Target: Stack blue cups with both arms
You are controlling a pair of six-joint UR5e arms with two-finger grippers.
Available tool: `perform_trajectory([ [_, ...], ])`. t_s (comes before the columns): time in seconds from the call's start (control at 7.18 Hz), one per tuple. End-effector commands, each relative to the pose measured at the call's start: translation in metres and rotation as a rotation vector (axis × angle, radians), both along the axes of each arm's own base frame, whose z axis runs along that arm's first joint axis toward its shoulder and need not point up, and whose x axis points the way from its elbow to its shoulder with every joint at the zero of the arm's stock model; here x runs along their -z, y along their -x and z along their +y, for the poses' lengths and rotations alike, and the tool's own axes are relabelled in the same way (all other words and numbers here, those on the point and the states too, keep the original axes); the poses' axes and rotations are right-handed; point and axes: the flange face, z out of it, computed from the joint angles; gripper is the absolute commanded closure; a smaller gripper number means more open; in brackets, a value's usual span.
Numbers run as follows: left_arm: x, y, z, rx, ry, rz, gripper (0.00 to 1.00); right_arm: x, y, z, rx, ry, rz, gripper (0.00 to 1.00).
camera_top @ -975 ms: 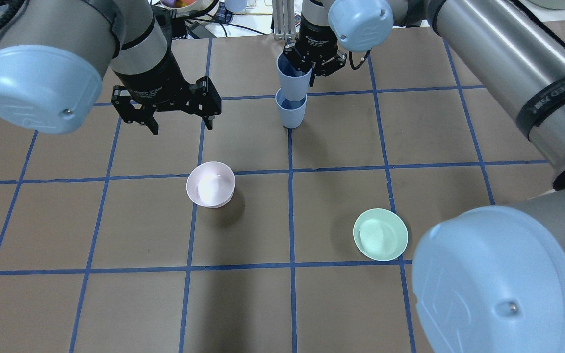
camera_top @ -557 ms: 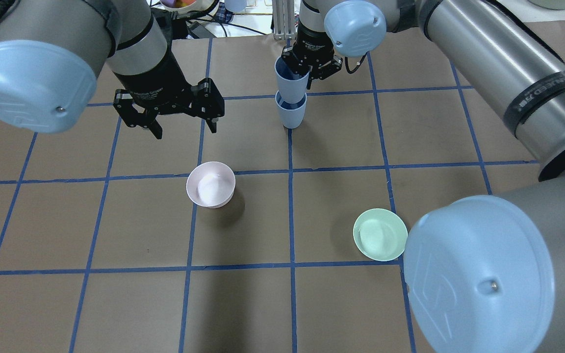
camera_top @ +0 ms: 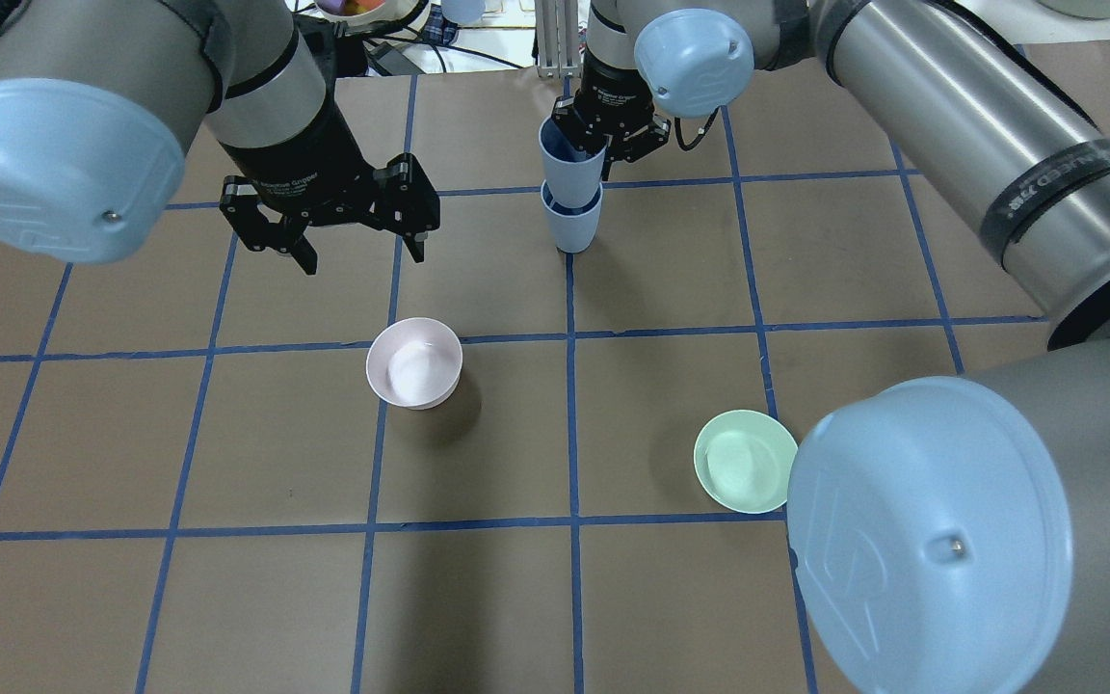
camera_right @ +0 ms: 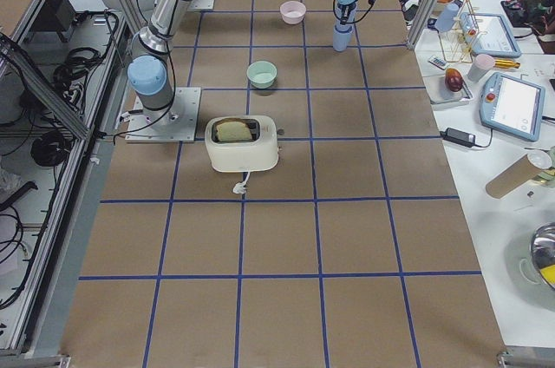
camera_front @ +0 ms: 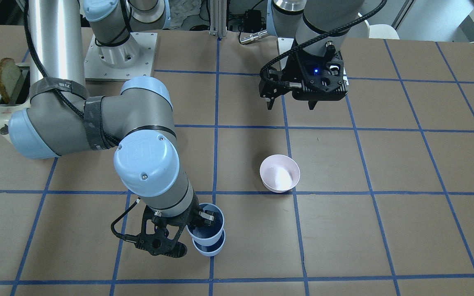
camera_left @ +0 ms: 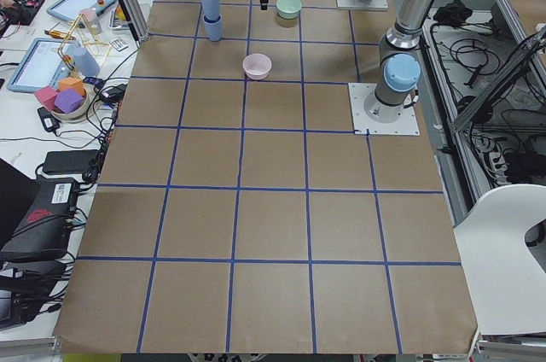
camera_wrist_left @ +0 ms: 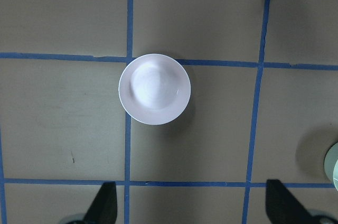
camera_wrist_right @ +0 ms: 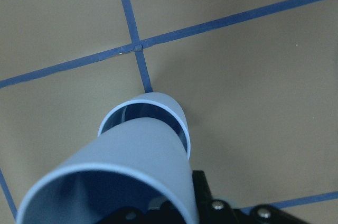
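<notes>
Two blue cups stand at the far middle of the table. The lower cup point(camera_top: 571, 229) point(camera_front: 210, 249) point(camera_wrist_right: 180, 120) stands upright on a blue tape line. My right gripper point(camera_top: 603, 145) point(camera_front: 198, 222) is shut on the rim of the upper cup point(camera_top: 570, 164) point(camera_front: 209, 230) point(camera_wrist_right: 127, 176), one finger inside it. The upper cup's base sits in the lower cup's mouth. My left gripper point(camera_top: 362, 258) point(camera_front: 290, 107) is open and empty. It hovers left of the cups and above the pink bowl point(camera_wrist_left: 154, 88).
The pale pink bowl point(camera_top: 413, 363) point(camera_front: 279, 173) stands near the table's middle. The mint-green bowl point(camera_top: 743, 461) is at the right, partly under my right arm's elbow. A white toaster point(camera_right: 243, 144) with bread stands near the right arm's base. Clutter lies beyond the far edge.
The right gripper has moved slightly down and the upper cup sits a little deeper in the lower cup. The right elbow swung left. The left gripper barely moved.
</notes>
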Motion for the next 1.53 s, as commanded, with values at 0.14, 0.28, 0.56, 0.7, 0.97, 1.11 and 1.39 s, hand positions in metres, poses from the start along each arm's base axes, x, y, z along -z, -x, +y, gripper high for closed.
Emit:
perform_trajectory([
  [0.14,0.0,-0.001,0.0,0.0,0.002,-0.008,0.0,0.003,0.001,-0.001,0.003,-0.004,0.001,0.2],
  [0.28,0.0,-0.001,0.0,0.0,0.003,-0.01,0.0,-0.007,0.004,0.0,0.005,0.006,0.012,0.11],
  [0.56,-0.002,-0.006,-0.002,0.002,0.011,-0.027,0.0,-0.06,0.027,0.022,0.01,-0.001,0.019,0.0],
  [0.7,-0.005,-0.019,-0.004,0.032,0.018,-0.034,0.0,-0.079,0.05,0.03,0.028,-0.029,0.025,0.0],
  [0.97,-0.02,-0.043,0.003,0.079,0.025,-0.034,0.0,-0.128,0.114,0.05,-0.038,-0.017,0.038,0.0],
  [1.11,-0.02,-0.05,0.003,0.06,0.014,-0.03,0.0,-0.13,0.13,0.074,-0.041,-0.027,0.114,0.0],
  [1.39,-0.023,-0.057,0.003,0.045,0.02,-0.033,0.0,-0.117,0.145,0.143,-0.081,-0.073,0.137,0.0],
])
